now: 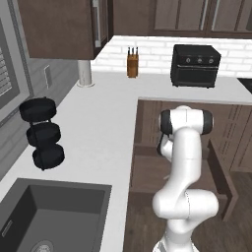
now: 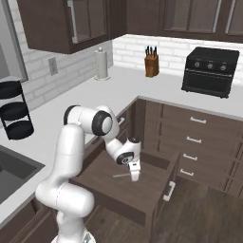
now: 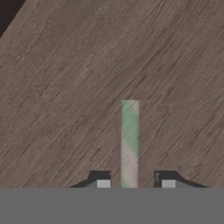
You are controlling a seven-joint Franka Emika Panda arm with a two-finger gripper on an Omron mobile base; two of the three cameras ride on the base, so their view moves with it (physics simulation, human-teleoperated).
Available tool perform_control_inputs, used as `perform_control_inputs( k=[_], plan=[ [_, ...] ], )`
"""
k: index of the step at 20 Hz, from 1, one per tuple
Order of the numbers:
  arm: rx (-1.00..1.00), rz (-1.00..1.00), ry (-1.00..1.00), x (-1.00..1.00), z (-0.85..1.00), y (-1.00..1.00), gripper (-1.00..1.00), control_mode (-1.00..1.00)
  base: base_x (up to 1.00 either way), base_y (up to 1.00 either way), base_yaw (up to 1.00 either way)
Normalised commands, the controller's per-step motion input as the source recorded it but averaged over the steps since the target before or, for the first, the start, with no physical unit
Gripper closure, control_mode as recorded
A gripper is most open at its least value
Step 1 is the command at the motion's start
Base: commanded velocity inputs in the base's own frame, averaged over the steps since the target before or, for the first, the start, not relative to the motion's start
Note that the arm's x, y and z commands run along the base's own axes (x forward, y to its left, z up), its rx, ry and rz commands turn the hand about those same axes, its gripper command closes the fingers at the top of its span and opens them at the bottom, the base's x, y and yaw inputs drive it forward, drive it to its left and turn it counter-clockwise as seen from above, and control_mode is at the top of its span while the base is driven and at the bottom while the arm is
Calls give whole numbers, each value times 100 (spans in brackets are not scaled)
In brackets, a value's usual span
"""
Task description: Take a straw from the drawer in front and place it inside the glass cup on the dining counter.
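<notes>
The drawer [image 2: 142,197] stands pulled out below the worktop corner, and in the left base view my arm hides much of the drawer [image 1: 147,172]. On its wooden floor [image 3: 65,109] lies the straw [image 3: 130,140], thin and pale with green bands; from the right base it is a faint sliver [image 2: 121,175]. My gripper [image 2: 135,178] reaches down into the drawer right at the straw's end. In the hand view the gripper [image 3: 135,183] straddles the straw, open, with a gap on each side. The glass cup and the dining counter are out of view.
A knife block [image 2: 152,64] and a black toaster oven [image 2: 210,71] stand at the back of the pale worktop. A paper towel roll [image 2: 101,64], a black tiered rack [image 1: 43,133] and the sink [image 1: 49,216] lie left. Closed drawers [image 2: 194,140] flank the open one.
</notes>
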Motion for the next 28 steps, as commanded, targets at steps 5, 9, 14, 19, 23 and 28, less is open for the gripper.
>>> perform_control_inputs(
  k=[5,9,14,19,23,28],
  plan=[
    [-1,0,7,0,2,0,100,-100,0,0,0],
    [0,0,8,0,31,0,100,-100,0,0,0],
    [0,0,1,0,91,0,100,-100,0,0,0],
    [0,0,0,0,100,0,100,-100,0,0,0],
    [0,6,1,0,100,0,100,-100,0,0,0],
    [0,16,6,0,100,0,100,-100,0,0,0]
  ],
)
